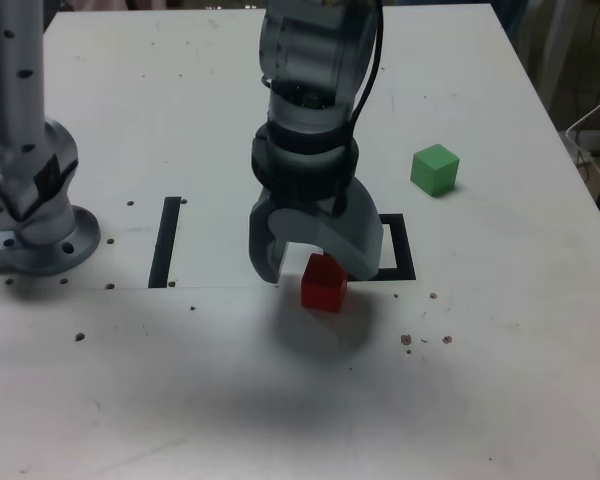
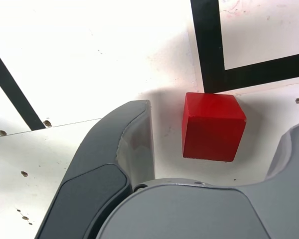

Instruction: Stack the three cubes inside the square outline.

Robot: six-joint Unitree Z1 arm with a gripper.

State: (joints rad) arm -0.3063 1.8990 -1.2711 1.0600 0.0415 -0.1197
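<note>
A red cube (image 1: 323,284) (image 2: 212,126) rests on the white table, just in front of the near corner of the black square outline (image 1: 398,245) (image 2: 212,50) and touching its tape edge. My gripper (image 1: 315,268) (image 2: 219,124) hangs low over the cube, open, with one grey finger (image 2: 134,134) on each side and a gap showing between each finger and the cube. A green cube (image 1: 435,168) stands alone farther back, toward the exterior view's right. The arm hides most of the square outline in the exterior view.
A single straight black tape strip (image 1: 165,240) (image 2: 15,94) lies to the exterior view's left of the gripper. The arm's grey base (image 1: 40,235) is bolted at the left edge. Small screw holes dot the table. Cables hang past the table's right edge (image 1: 590,150).
</note>
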